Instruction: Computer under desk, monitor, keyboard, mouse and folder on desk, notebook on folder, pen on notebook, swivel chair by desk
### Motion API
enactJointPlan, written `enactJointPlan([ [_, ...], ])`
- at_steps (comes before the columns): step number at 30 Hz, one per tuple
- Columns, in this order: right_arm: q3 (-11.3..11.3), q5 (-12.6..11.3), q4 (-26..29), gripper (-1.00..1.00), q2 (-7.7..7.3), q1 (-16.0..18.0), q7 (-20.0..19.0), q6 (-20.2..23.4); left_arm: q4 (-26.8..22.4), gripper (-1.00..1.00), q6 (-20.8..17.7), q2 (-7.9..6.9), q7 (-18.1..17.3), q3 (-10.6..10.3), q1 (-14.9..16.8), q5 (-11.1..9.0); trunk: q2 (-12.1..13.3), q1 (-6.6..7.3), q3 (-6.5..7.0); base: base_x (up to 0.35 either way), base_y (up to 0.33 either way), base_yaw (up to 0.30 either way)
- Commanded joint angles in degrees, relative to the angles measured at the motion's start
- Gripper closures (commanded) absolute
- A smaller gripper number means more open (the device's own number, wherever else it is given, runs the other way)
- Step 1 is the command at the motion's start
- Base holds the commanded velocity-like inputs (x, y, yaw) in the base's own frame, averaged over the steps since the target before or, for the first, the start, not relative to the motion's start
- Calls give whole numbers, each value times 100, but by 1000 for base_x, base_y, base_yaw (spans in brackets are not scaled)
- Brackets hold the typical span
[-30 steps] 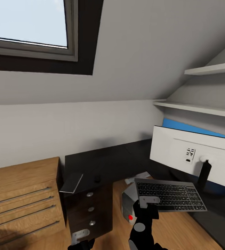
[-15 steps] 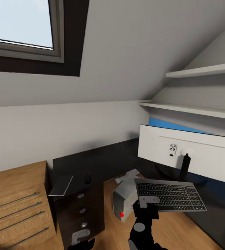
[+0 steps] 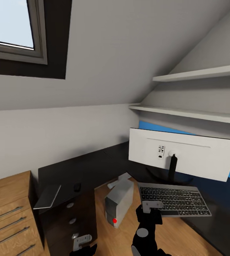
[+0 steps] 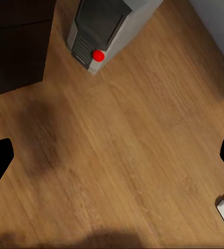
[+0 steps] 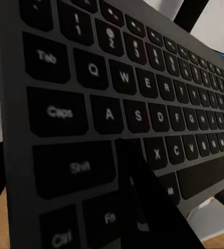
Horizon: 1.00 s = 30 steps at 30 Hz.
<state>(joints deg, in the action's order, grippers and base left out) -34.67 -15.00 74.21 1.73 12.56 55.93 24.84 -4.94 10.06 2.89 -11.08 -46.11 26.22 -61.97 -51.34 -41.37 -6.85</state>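
Observation:
My right gripper [image 3: 152,206] is shut on the near left edge of the keyboard [image 3: 174,200], holding it level in the air in front of the monitor [image 3: 186,156]. In the right wrist view the keyboard [image 5: 117,104] is close up, with a dark finger [image 5: 148,207] pressed on its keys. The monitor stands on the desk [image 3: 93,167] with its white back toward me. The computer [image 3: 119,204] sits on the floor beside the drawer unit [image 3: 72,220], red dot in front. The notebook [image 3: 48,196] and the mouse [image 3: 77,186] lie on the desk's left end. My left gripper [image 3: 82,244] hangs low, open over the floor near the computer [image 4: 101,26].
A light wooden drawer chest [image 3: 8,209] stands left of the desk. Two white shelves [image 3: 200,74] run along the sloped wall at the right, above a blue panel [image 3: 154,128] behind the monitor. A window [image 3: 8,32] is at upper left. Something white [image 3: 117,180] lies behind the computer.
The camera has turned right, so the whole scene has slid left in the picture. The keyboard stays in my right gripper at the same place in view. The monitor now shows fuller.

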Motion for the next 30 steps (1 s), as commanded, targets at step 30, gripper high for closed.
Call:
enactJointPlan([
  [30,1,-4,-851,100,75,55,37,58,11,-100,23,1,-26,-47,6,-60,-7,-1,104,0,0,-246],
])
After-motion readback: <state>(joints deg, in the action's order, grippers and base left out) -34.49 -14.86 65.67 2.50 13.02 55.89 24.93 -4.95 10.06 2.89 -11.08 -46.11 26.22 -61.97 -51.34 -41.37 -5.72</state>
